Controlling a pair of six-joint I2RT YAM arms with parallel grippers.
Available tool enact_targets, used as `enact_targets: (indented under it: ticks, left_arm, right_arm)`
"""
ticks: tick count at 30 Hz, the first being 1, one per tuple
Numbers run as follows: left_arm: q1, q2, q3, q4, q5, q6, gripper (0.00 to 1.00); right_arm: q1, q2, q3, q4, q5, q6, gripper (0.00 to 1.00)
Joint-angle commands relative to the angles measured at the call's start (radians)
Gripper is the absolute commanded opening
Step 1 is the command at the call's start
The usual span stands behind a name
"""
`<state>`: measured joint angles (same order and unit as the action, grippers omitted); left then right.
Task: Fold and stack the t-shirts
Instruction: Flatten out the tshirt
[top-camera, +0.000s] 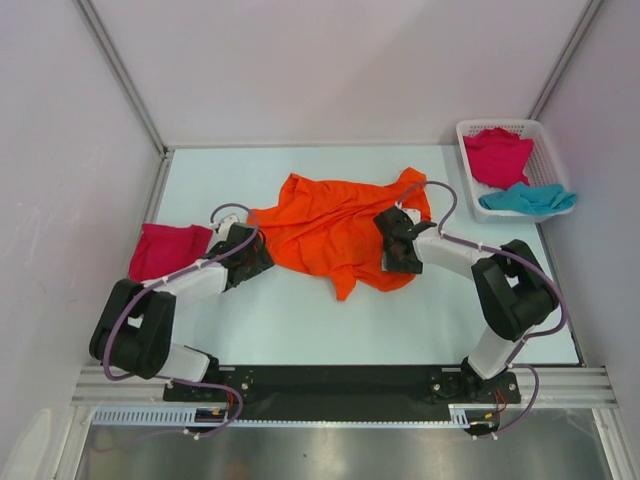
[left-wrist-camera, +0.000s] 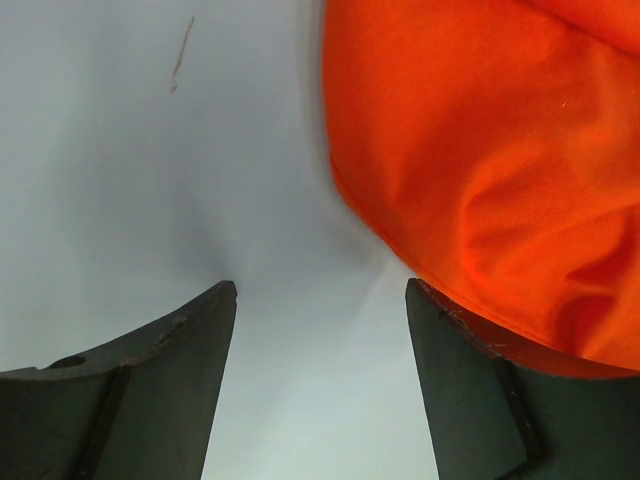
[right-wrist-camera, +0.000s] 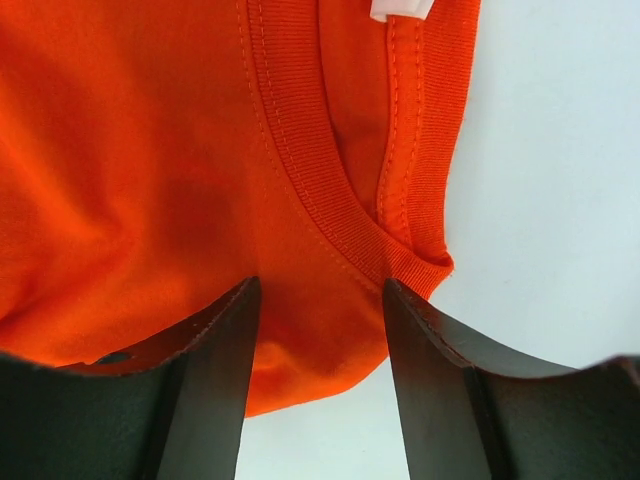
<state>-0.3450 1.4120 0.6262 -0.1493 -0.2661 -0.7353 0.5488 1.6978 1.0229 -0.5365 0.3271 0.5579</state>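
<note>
The orange t-shirt (top-camera: 330, 225) lies crumpled and spread in the middle of the table. My left gripper (top-camera: 260, 252) is at its left edge. In the left wrist view it (left-wrist-camera: 320, 290) is open over bare table, with orange cloth (left-wrist-camera: 480, 150) lying against the right finger. My right gripper (top-camera: 392, 240) is on the shirt's right part. In the right wrist view it (right-wrist-camera: 321, 285) is open low over the cloth beside the ribbed collar (right-wrist-camera: 310, 170). A folded magenta shirt (top-camera: 168, 250) lies at the table's left edge. Another magenta shirt (top-camera: 497, 155) and the teal shirt (top-camera: 530, 198) lie in the basket.
The white lattice basket (top-camera: 500, 123) stands at the back right corner. White walls close in the table at the back and on both sides. A white label (right-wrist-camera: 400, 8) shows inside the orange collar.
</note>
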Motion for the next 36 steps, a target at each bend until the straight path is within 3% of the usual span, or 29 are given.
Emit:
enact_targets:
  ticks: [1,5,8,10,11,14,20,22,23,26,32,36]
  left_arm:
    - [-0.015,0.036,-0.006,0.089,0.008,-0.026,0.75]
    - [-0.025,0.076,0.000,0.119,0.011,-0.035,0.74]
    - [-0.037,0.116,0.003,0.143,0.019,-0.042,0.73]
    - [-0.046,0.140,0.004,0.181,0.030,-0.047,0.72]
    - [-0.049,0.166,0.006,0.188,0.034,-0.053,0.70]
    - [-0.057,0.203,0.015,0.205,0.071,-0.076,0.68]
    - [-0.094,0.217,0.039,0.235,0.107,-0.115,0.59]
    - [-0.100,0.216,0.050,0.240,0.122,-0.115,0.36]
    - [-0.101,0.214,0.052,0.240,0.126,-0.115,0.13]
    - [-0.101,0.191,0.063,0.241,0.139,-0.115,0.00]
    - [-0.107,0.118,0.116,0.182,0.131,-0.092,0.00]
    - [-0.104,0.018,0.238,-0.005,0.094,-0.038,0.00]
  right_arm:
    - [0.013,0.003,0.020,0.007,0.021,0.034,0.57]
    - [0.022,0.000,0.022,-0.006,0.026,0.046,0.55]
    - [0.028,-0.003,0.016,-0.013,0.026,0.053,0.45]
    - [0.034,-0.001,0.014,-0.019,0.026,0.057,0.29]
    - [0.036,-0.004,0.014,-0.020,0.020,0.056,0.15]
    - [0.046,-0.010,0.023,-0.034,0.018,0.057,0.00]
    - [0.074,-0.067,0.048,-0.086,0.050,0.062,0.00]
    - [0.077,-0.093,0.054,-0.097,0.061,0.063,0.00]
    - [0.079,-0.099,0.055,-0.100,0.064,0.063,0.00]
    - [0.085,-0.122,0.059,-0.109,0.070,0.065,0.00]
    - [0.096,-0.132,0.052,-0.109,0.084,0.065,0.00]
    - [0.100,-0.135,0.060,-0.105,0.086,0.062,0.00]
